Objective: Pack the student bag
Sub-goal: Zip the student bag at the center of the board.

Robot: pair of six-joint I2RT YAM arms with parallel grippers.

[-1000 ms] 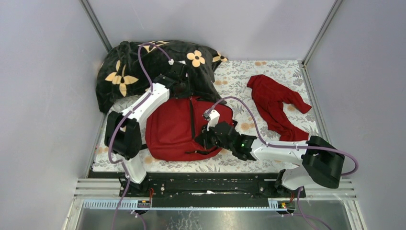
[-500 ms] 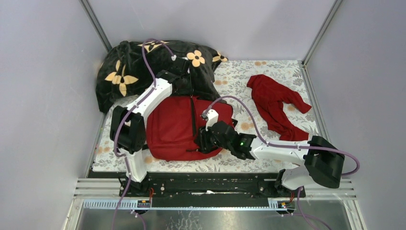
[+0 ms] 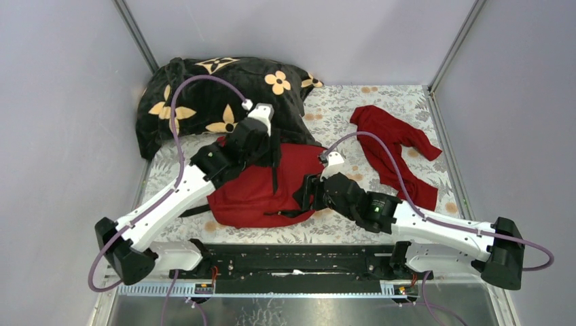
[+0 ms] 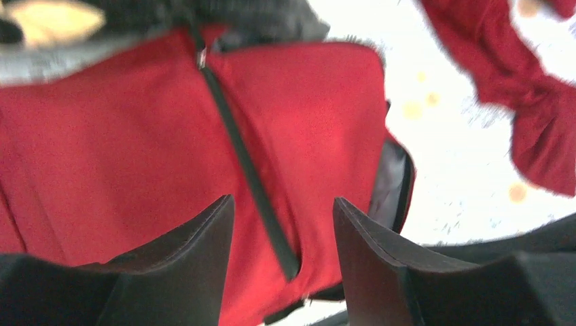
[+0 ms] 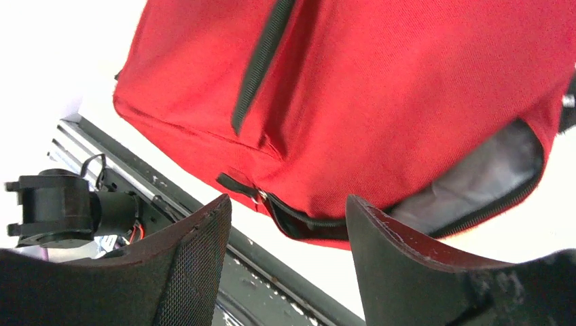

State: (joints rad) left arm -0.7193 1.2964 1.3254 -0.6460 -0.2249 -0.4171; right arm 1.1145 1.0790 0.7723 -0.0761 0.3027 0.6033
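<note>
Two parted pincers (image 4: 282,198) (image 5: 286,197) near student bag (image 3: 258,193)

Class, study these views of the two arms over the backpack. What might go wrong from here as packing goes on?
1. The left pincer and right pincer stand open over the student bag, gripping nothing; its zip opening, a narrow gap showing grey lining, may sag shut.
2. The black flowered blanket lies against the bag's far end, so pulling one might drag the other.

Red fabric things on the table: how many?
2: the bag mid-table, the garment at the far right. Others may hide under the blanket.
</note>
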